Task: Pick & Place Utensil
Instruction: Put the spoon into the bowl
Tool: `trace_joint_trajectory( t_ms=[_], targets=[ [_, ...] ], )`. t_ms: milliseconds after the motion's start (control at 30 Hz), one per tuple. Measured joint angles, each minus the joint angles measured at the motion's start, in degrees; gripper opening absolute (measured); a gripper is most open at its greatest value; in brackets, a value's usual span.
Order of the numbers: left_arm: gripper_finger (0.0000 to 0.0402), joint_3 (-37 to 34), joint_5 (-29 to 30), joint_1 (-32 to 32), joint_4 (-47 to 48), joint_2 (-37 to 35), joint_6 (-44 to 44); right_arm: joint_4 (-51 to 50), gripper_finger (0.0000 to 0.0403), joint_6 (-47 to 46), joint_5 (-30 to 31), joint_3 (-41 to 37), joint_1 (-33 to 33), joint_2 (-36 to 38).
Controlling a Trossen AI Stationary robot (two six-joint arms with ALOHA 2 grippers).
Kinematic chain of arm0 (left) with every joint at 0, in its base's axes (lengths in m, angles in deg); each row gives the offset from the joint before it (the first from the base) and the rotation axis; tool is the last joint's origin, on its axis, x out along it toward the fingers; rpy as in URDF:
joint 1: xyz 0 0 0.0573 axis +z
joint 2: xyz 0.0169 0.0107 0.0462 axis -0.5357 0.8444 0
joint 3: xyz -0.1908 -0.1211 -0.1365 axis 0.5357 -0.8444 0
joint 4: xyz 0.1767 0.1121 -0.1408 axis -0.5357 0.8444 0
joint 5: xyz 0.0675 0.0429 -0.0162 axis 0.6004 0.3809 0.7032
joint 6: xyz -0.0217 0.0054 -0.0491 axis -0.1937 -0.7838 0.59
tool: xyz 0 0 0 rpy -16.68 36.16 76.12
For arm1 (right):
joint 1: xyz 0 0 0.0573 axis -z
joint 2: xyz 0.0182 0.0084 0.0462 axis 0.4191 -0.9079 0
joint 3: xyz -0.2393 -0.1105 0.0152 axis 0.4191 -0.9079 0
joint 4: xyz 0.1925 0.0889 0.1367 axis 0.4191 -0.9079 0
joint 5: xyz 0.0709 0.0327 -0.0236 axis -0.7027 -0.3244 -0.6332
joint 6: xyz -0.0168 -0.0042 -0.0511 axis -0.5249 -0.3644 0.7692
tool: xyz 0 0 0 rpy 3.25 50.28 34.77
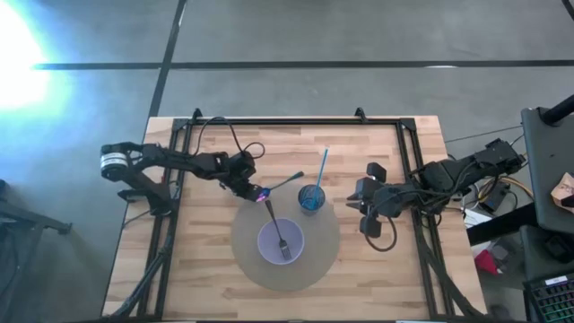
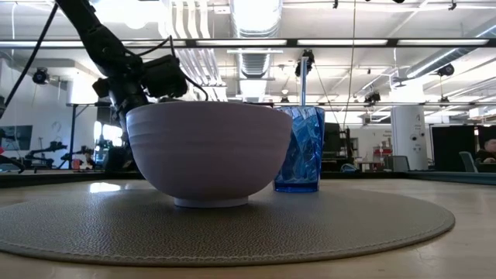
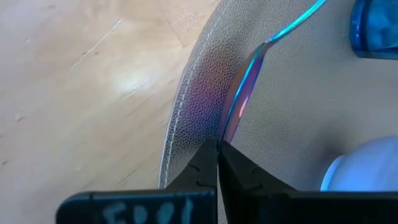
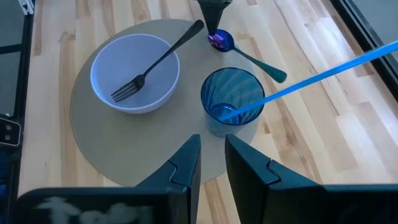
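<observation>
A spoon with an iridescent bowl [image 4: 219, 41] lies with its bowl on the round grey mat [image 1: 256, 269] and its handle end [image 4: 278, 76] on the wood. A dark fork [image 1: 280, 238] has its tines in the white bowl [image 1: 296, 235] and its handle leaning over the rim. My left gripper [image 3: 217, 149] is shut at the spoon's bowl, at the mat's far left edge. My right gripper [image 4: 212, 155] hangs open to the right of the blue cup [image 1: 311, 198], which holds a straw. In the low view the white bowl [image 2: 209, 155] hides the spoon. My left gripper pinches the tip of the spoon's bowl [image 3: 231, 121] between its two fingertips [image 3: 205, 163]. It comes slanting down from the table's left side, along the spoon's length. The spoon's bowl is still on the mat and its handle [image 3: 292, 25] runs away toward the blue cup.
The fork's handle end [image 4: 198, 26] lies close beside my left fingertips. The blue cup [image 4: 231, 99] and its long straw [image 4: 348, 62] stand just right of the spoon. Bare wood [image 1: 206, 260] lies left of the mat and toward the near edge.
</observation>
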Motion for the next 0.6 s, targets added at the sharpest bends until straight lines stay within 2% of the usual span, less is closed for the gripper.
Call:
trace_joint_trajectory(
  t_ms=[600],
  targets=[
    [0.0, -0.07, 0.2, -0.02, 0.3, -1.49, -2.46, -0.02, 0.0068, -0.02, -0.01, 0.0, 0.0, 0.0]
  ],
)
